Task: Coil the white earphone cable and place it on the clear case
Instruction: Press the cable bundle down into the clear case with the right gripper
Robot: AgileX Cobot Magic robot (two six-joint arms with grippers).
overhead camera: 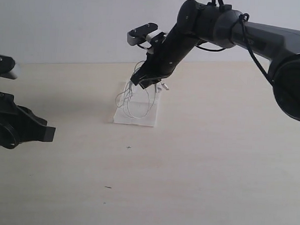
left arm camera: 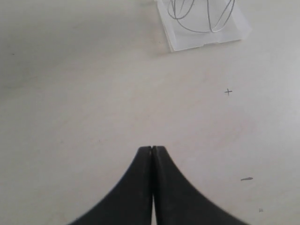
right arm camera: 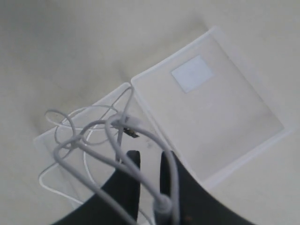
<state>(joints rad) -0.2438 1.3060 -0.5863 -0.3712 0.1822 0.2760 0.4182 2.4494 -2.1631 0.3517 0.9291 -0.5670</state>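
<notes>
Two claws: right claw (overhead camera: 147,82) pinching white earphone cable (overhead camera: 135,99) over clear case (overhead camera: 150,118); left claw (left arm camera: 152,149) pressed together.

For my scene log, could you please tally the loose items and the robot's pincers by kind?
White earphone cable: 1
Clear case: 1
Pincers: 2, the left pincer and the right pincer
Total: 4

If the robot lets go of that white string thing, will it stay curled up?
Probably not neatly. The white earphone cable hangs in loose, floppy loops from the right pincer, so it may spring wider. It looks very light and could slide off the smooth clear case.
</notes>
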